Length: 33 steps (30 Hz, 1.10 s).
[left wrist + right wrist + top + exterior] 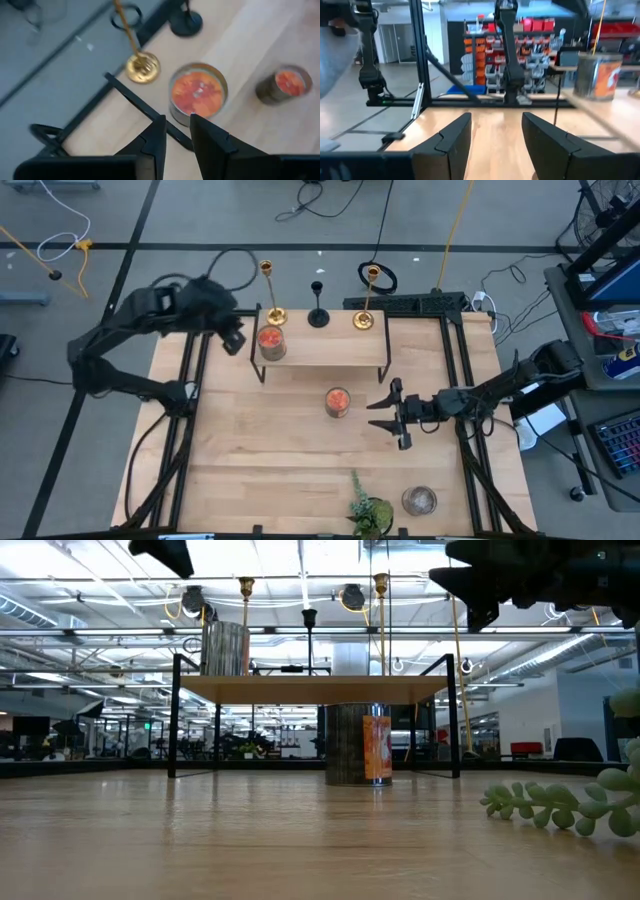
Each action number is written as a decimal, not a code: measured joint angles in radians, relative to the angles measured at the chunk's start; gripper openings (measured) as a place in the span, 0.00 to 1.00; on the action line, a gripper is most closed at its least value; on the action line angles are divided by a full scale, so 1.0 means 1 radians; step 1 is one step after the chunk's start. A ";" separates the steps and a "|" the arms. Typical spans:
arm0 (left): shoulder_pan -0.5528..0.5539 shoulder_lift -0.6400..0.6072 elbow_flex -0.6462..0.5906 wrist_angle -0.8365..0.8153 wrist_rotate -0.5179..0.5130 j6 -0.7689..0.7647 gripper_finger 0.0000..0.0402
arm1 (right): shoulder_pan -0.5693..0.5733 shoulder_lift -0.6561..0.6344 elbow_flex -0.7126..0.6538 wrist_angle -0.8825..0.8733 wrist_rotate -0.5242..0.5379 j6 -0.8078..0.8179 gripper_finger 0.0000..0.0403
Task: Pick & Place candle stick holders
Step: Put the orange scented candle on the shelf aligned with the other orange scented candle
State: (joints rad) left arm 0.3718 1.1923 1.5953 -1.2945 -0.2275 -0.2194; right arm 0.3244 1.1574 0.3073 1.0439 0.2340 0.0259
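Left gripper [233,340] hovering empty, nearly closed, by left gold holder [272,292] on shelf [325,350]: moving away from it. Next: go down beside shelf's left end. Right gripper [392,414] moving, open, over worktop [260,470].

Pale wooden tabletop [300,470] sits on a grey concrete floor [120,210] crossed by dark tape lines, with black and yellow cables [330,195] trailing behind it. Beyond, a big open hall: rows of bright ceiling lights [300,560], steel beams, and shelving with red and orange bins [480,50].
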 joint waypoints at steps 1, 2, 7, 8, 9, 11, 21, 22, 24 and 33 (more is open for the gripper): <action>-0.023 -0.023 -0.016 0.012 -0.032 -0.006 0.23 | 0.000 0.013 0.003 -0.001 0.001 0.018 0.43; -0.048 -0.048 -0.037 0.028 -0.060 -0.010 0.23 | 0.000 0.028 0.012 0.000 0.001 0.037 0.43; -0.171 -0.188 -0.218 0.147 -0.089 0.007 0.23 | 0.000 0.130 0.073 0.000 0.001 0.088 0.42; -0.197 -0.219 -0.266 0.178 -0.090 0.010 0.23 | 0.000 0.151 0.087 0.001 0.002 0.097 0.42; -0.221 -0.247 -0.315 0.208 -0.090 0.018 0.23 | 0.000 0.169 0.100 0.002 0.002 0.108 0.42; -0.265 -0.305 -0.426 0.295 -0.100 0.024 0.23 | -0.004 0.202 0.120 0.000 0.003 0.129 0.42; -0.417 -0.508 -0.948 0.873 -0.133 0.042 0.23 | -0.026 0.271 0.329 -0.259 0.009 0.172 0.42; -0.424 -0.512 -0.980 0.914 -0.133 0.042 0.23 | -0.026 0.270 0.367 -0.345 0.025 0.174 0.42; -0.439 -0.513 -1.033 0.974 -0.132 0.045 0.23 | -0.026 0.263 0.442 -0.537 0.074 0.197 0.42; -0.472 -0.513 -1.101 1.047 -0.132 0.057 0.23 | -0.060 0.259 0.600 -1.055 0.254 0.531 0.42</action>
State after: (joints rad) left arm -0.1002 0.6796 0.4941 -0.2471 -0.3595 -0.1619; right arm 0.2649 1.4162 0.9077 -0.0109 0.4881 0.5568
